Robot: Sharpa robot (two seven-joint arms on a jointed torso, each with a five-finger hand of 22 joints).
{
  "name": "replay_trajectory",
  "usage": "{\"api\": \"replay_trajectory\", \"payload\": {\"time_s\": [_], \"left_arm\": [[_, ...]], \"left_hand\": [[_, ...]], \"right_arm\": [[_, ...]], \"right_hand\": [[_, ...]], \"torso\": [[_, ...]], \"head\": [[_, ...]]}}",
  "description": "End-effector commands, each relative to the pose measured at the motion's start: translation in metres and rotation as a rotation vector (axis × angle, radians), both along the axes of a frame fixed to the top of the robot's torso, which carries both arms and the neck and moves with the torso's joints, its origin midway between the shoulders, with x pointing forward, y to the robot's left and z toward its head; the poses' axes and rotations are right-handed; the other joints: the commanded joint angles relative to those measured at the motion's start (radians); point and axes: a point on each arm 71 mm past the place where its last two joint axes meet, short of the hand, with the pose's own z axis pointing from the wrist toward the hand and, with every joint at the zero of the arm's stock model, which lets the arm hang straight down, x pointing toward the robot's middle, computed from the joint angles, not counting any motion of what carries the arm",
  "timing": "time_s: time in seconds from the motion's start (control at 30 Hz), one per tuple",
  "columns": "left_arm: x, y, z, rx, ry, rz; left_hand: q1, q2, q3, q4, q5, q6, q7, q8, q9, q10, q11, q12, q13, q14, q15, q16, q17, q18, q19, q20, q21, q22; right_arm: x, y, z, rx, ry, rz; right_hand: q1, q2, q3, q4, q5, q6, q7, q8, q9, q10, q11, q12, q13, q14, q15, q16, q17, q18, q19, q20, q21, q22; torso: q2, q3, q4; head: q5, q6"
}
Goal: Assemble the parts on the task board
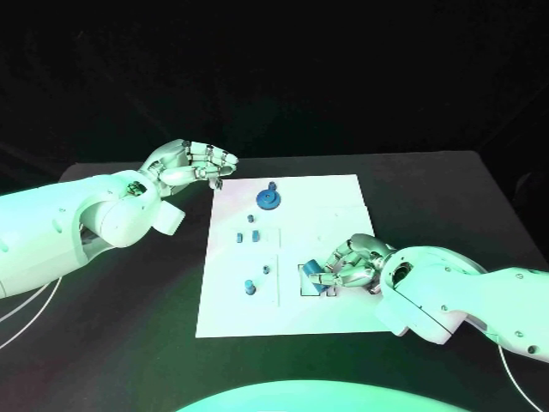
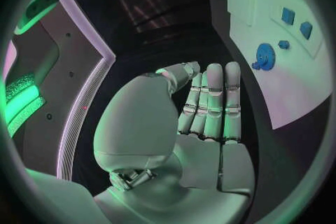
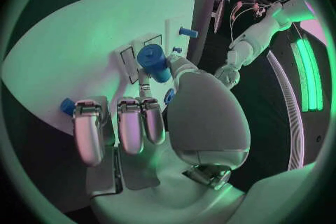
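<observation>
Right hand (image 1: pixel 352 264) sits low over the near right part of the task board (image 1: pixel 324 193), fingers curled around a blue cylindrical part (image 3: pixel 154 61), gripped at the fingertips. Just under and beside that hand lies a square recessed slot (image 1: pixel 311 279). Left hand (image 1: pixel 190 163) hangs off the board's far left corner, over the black table (image 1: pixel 448 197), holding nothing; the left wrist view shows its fingers straight and held together. The blue gear (image 1: pixel 268 198) stands just beside the left hand on the far part of the board. Small blue parts (image 1: pixel 257 235) lie in a column between the two hands.

Step in hand looks like seating the held cylinder at the slot area. Next move likely calls for letting go of it. Whether it is already touching the board cannot be told.
</observation>
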Motion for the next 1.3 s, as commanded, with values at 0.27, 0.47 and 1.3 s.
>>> {"api": "replay_trajectory", "payload": {"time_s": [0.27,0.47,1.3], "left_arm": [[-0.001,-0.002,0.001,-0.005,-0.002,-0.020],[-0.001,-0.002,0.001,-0.005,-0.001,-0.019],[-0.002,0.000,0.001,-0.002,0.001,-0.017]], "left_hand": [[0.001,0.006,0.002,-0.006,0.005,-0.006,-0.002,0.003,0.001,-0.007,0.000,0.004,-0.001,-0.007,0.003,0.004,-0.001,0.016,-0.004,-0.001,-0.002,0.001],[0.002,0.006,0.003,-0.008,0.005,-0.006,-0.001,0.004,0.001,-0.007,0.001,0.004,-0.002,-0.008,0.003,0.004,-0.002,0.016,-0.005,-0.002,0.000,0.002],[0.002,0.006,0.003,-0.008,0.005,-0.006,-0.001,0.004,0.001,-0.007,0.001,0.004,-0.002,-0.008,0.003,0.004,-0.002,0.016,-0.005,-0.002,0.000,0.002]], "right_arm": [[0.003,0.005,-0.004,-0.017,-0.025,0.011],[0.007,0.003,-0.005,-0.032,-0.038,0.002],[-0.003,0.000,0.000,-0.068,-0.102,0.118]], "right_hand": [[-0.017,-0.005,0.004,0.002,-0.019,0.018,-0.020,0.027,0.009,0.080,-0.006,-0.005,0.234,0.093,-0.003,0.001,0.209,-0.014,0.106,-0.004,0.004,0.263],[-0.073,-0.002,-0.013,0.004,-0.095,0.015,-0.018,0.035,0.011,0.079,-0.003,-0.008,0.232,0.093,-0.001,0.000,0.207,-0.014,0.106,-0.002,0.004,0.263],[-0.093,0.080,-0.321,0.004,-0.292,-0.021,-0.014,0.074,0.025,0.056,0.001,-0.040,0.211,0.094,0.003,0.004,0.217,-0.014,0.106,0.003,0.004,0.263]], "torso": [[0.000,0.0012,-0.0020],[-0.001,0.0013,-0.0021],[-0.002,0.0015,-0.0030]], "head": [[0.003,-0.005],[0.003,-0.005],[0.006,-0.004]]}}
